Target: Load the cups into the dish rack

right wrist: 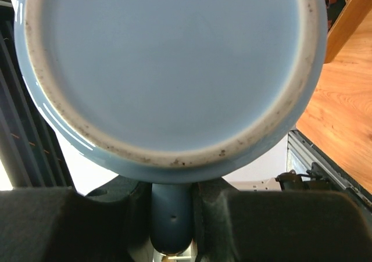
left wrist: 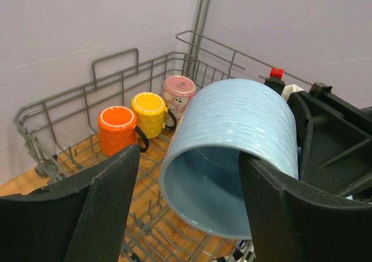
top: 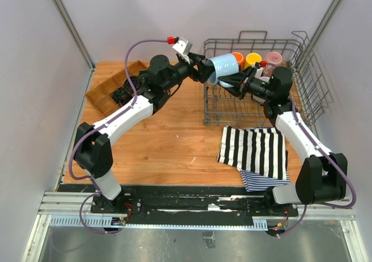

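Hanging on its side above the left part of the dish rack (top: pixel 250 40), the light blue cup (top: pixel 224 66) sits between the two arms in the top view. The rack stands at the far right corner of the bench (top: pixel 163 140). The left claw (top: pixel 207 72) meets the cup at its open mouth and the right claw (top: pixel 239 83) at its base. Along the rack's far side stand the orange cup (top: pixel 237 57), the yellow cup (top: pixel 253 58) and the pink cup (top: pixel 273 57). A wooden tray (top: pixel 110 90) lies by the far left edge, and a striped cloth (top: pixel 256 149) lies toward the near right corner.

From the left wrist, the left claw (left wrist: pixel 189 163) is spread wide, its fingers (left wrist: pixel 110 210) on either side of the cup's mouth (left wrist: pixel 232 134); the left one is clear of the rim, and the right one overlaps it, contact uncertain. Beyond, the orange cup (left wrist: pixel 116 128), yellow cup (left wrist: pixel 150 114) and pink cup (left wrist: pixel 179 93) stand upside down in a row inside the rack (left wrist: pixel 116 58).

From the right wrist, the cup's base (right wrist: pixel 168 58) fills the view. The right claw (right wrist: pixel 171 207) is clamped on the cup's handle (right wrist: pixel 171 215), which is squeezed between the two dark fingers (right wrist: pixel 70 221). A strip of the bench (right wrist: pixel 343 117) shows at the right.
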